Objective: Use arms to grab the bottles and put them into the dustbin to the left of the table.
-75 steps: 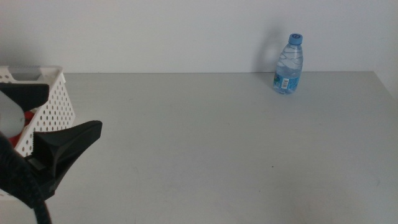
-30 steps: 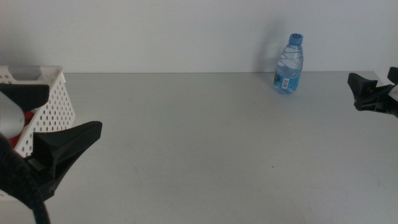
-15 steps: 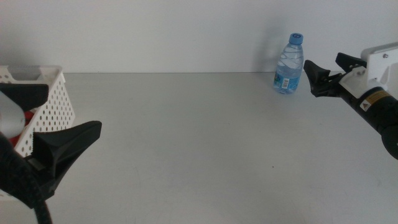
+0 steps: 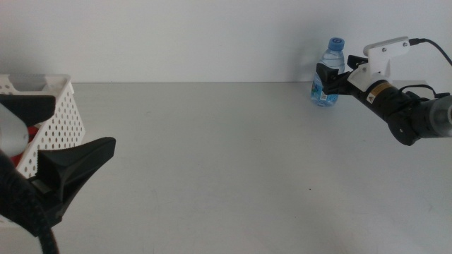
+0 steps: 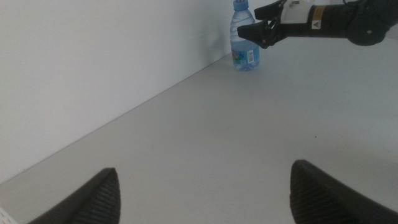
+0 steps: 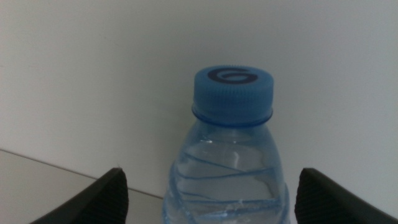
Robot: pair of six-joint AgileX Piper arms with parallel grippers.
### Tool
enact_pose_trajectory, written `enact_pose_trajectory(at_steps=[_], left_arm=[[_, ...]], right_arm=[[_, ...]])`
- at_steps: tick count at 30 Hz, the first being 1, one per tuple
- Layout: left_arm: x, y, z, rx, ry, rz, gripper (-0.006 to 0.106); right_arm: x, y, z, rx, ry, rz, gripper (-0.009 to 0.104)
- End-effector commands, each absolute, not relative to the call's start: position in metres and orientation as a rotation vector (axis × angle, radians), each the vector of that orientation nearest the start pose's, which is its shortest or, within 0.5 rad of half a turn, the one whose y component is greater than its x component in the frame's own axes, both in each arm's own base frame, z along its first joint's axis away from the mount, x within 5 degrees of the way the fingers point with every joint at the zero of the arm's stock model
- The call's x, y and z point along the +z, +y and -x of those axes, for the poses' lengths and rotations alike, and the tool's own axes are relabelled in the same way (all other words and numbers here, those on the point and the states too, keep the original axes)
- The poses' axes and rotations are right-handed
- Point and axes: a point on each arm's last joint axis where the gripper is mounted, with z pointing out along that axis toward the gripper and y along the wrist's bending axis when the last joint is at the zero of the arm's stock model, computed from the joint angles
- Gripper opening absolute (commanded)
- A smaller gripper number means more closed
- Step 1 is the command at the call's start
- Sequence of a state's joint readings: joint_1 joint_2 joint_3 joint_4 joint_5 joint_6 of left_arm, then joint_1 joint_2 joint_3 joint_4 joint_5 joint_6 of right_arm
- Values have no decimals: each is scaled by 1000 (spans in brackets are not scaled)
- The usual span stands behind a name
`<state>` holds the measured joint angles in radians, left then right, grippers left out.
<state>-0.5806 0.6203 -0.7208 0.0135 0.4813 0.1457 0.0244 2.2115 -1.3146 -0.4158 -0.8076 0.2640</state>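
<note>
You had the right gripper at the small clear plastic water bottle with the blue cap, which stood upright at about two o'clock on the plain light grey matte table, just in front of the white wall. Its two dark jaws were spread wide, one on either side of the bottle; whether either touched it could not be told. Your left gripper waited at eight o'clock, jaws likewise released and holding nothing, beside the white perforated plastic dustbin basket at nine o'clock. Something red showed inside the basket; what it was could not be told.
</note>
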Motion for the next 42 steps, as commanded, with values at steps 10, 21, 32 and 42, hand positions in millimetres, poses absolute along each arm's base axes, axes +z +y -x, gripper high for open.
enact_pose_trajectory(at_steps=[10,21,32,42], left_arm=[[376,-67,-102,-317,1658,-630,94],[376,-67,-102,-317,1658,-630,94],[376,-67,-102,-317,1658,-630,94],[376,-67,-102,-317,1658,-630,94]], right_arm=[[176,43,-523,211,1484,261,90],[217,87,-507,361,1531,434,-1],[260,219,-450,670,1377,708,-1],[237,295,-412,745,1324,889,-1]])
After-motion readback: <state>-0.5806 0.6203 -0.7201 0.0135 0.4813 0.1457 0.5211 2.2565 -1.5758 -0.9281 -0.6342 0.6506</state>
